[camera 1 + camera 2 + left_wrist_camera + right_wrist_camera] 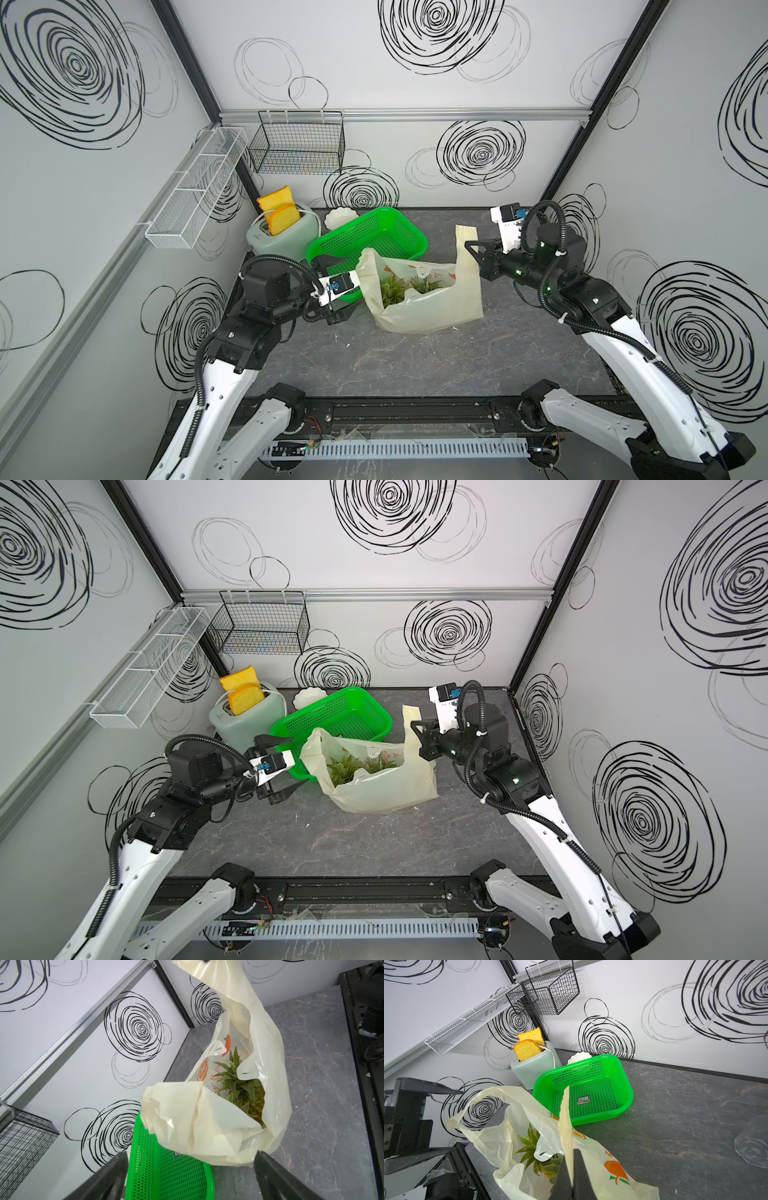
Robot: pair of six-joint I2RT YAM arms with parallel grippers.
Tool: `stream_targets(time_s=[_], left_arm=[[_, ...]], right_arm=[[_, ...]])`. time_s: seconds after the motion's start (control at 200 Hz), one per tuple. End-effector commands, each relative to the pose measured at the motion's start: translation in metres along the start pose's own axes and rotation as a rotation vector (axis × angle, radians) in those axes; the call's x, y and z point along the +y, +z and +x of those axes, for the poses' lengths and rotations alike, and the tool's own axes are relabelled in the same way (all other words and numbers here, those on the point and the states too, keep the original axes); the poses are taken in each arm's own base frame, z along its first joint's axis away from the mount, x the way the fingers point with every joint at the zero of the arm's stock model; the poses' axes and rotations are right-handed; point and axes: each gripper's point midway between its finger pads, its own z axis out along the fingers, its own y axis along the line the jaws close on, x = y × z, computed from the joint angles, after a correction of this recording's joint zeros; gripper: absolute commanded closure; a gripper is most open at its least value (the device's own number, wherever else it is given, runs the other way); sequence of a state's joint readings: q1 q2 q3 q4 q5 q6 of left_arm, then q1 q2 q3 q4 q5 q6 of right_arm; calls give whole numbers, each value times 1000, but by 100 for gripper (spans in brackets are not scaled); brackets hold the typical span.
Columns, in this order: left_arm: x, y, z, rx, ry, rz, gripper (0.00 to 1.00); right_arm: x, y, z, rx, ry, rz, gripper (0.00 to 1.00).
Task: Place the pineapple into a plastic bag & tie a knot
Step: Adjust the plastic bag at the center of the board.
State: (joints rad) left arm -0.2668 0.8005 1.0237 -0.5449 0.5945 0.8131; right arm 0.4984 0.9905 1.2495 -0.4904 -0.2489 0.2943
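Bright, even, diffuse lighting is recorded throughout the enclosure; only faint, soft-edged shadows are noted on the tabletop (415, 374) beside the plastic bag (432, 307). Mild glare is observed on the bag's creases in the left wrist view. Wide-angle stretching of the side walls (62, 249) is seen toward the edges of both top views. The fingers (99, 1178) of the left gripper (191, 1155) are rendered blurred, close to the lens

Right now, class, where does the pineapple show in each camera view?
Top view: pineapple mid-frame, in the plastic bag.
Top view: pineapple left of centre.
Left wrist: pineapple mid-frame, in the bag's mouth.
Right wrist: pineapple beside the right claw.
Shared landmark: green basket by the bag.
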Motion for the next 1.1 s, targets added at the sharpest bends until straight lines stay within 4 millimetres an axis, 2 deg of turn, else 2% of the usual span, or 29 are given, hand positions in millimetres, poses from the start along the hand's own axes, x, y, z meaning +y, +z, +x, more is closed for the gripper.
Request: stream_targets(time_s=[0.0,0.16,0.28,0.325,0.405,0.48,0.505,0.525,0.625,0.79,0.885,0.995,1.096], left_arm=[[6,3,-23,-101,122,31,3],[13,13,-32,-163,145,23,0],[9,22,-29,-162,150,79,12],[8,26,-26,-163,147,97,23],[8,31,-26,-175,143,109,56],[8,33,-24,-165,139,117,75],[9,33,-24,-161,136,118,86],[9,33,-25,-156,135,117,100],[17,29,-42,-190,85,98,100],[46,1,-105,-373,-120,8,100],[50,-10,-130,-436,-265,26,100],[47,-7,-135,-395,-449,85,100],[36,5,-118,-325,-561,124,100]], right_arm=[[5,-6,-11,-26,-18,-14,100],[5,-6,-10,-21,-12,-13,100],[5,-7,-10,-22,-13,-12,100],[5,-6,-10,-21,-14,-11,100],[4,-6,-10,-21,-14,-7,100],[3,-6,-9,-24,-18,1,100],[2,-6,-10,-27,-19,4,100],[2,-7,-11,-30,-22,6,100],[2,-8,-21,-53,-52,16,100],[14,-11,-53,-103,-135,0,100],[27,-17,-65,-136,-198,-48,100],[31,-21,-65,-153,-244,-64,100],[27,-16,-53,-125,-242,-66,100]])
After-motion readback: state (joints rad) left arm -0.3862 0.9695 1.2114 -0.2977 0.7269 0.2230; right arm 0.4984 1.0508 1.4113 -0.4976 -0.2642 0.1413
